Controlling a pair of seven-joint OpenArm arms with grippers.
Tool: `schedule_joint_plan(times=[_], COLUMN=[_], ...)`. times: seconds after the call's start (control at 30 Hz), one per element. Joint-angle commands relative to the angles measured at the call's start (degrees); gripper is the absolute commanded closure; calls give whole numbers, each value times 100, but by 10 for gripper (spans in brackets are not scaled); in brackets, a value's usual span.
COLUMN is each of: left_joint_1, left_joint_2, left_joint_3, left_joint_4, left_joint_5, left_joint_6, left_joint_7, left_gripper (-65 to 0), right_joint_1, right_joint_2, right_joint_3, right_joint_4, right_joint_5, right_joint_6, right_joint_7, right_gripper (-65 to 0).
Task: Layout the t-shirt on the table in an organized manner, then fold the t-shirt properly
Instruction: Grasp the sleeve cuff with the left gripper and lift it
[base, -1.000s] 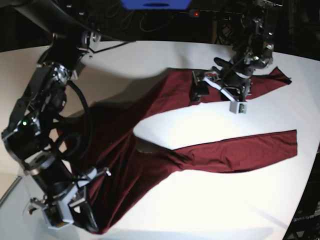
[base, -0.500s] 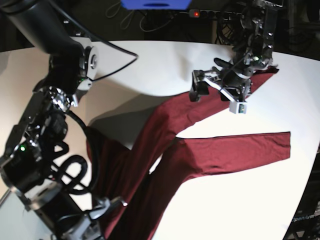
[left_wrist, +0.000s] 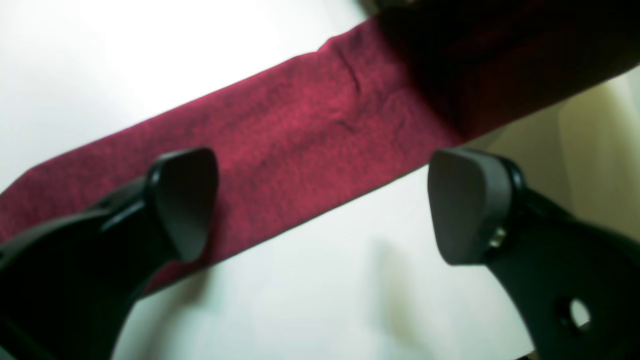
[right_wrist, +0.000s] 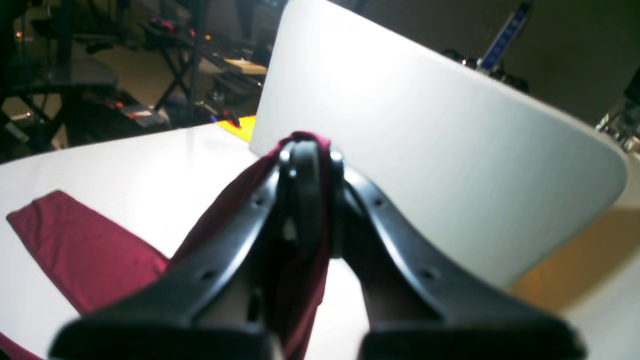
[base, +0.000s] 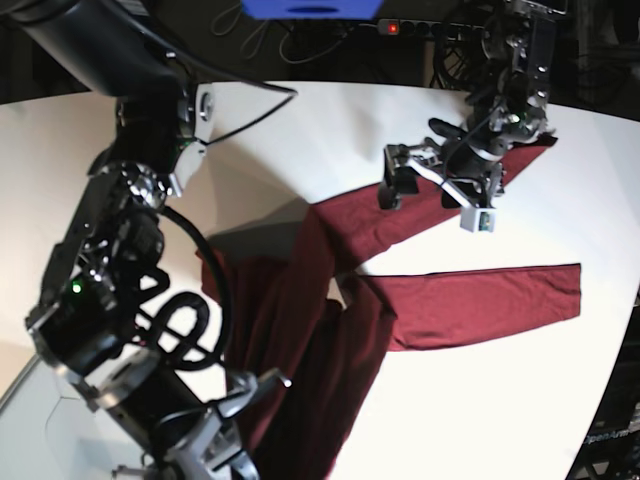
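Both arms are black, jointed metal with silver collars, screws and looped black cables, and a small green light glows on the right arm at nine o'clock. The left pincer has two matte black, rounded paddle-shaped fingers. The right pincer has slim black fingers dotted with small round holes and silver screw heads.

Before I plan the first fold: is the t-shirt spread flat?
No. The t-shirt is bunched at the body, one end lifted in the right gripper; only its sleeves lie flat on the table.

Robotics lab (dark equipment stands, cables)
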Motion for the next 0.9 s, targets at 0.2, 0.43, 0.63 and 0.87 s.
schedule_joint_plan(times=[0.2, 0.43, 0.63, 0.87], left_joint_1=[-420, -235, -15, 143], left_joint_2=[13, -523, -1262, -1358], left_joint_3=[5, 876, 1658, 1702], left_joint_4=[-965, -956, -419, 1242], left_joint_5=[-77, -77, -77, -86], left_joint_6=[-36, -36, -36, -53], left_joint_7=[-91, 279, 938, 1000], left_gripper=[-650, -650, -650, -650], right_joint_1=[33, 42, 86, 112], right_joint_2=[175, 175, 290, 272], right_joint_3=[63, 186, 195, 195], right_joint_4=[56, 39, 47, 47], right_joint_5=[-19, -678, -678, -678], right_joint_6=[-5, -5, -5, -5], right_joint_7=[209, 253, 253, 245], right_gripper=[-16, -17, -17, -18])
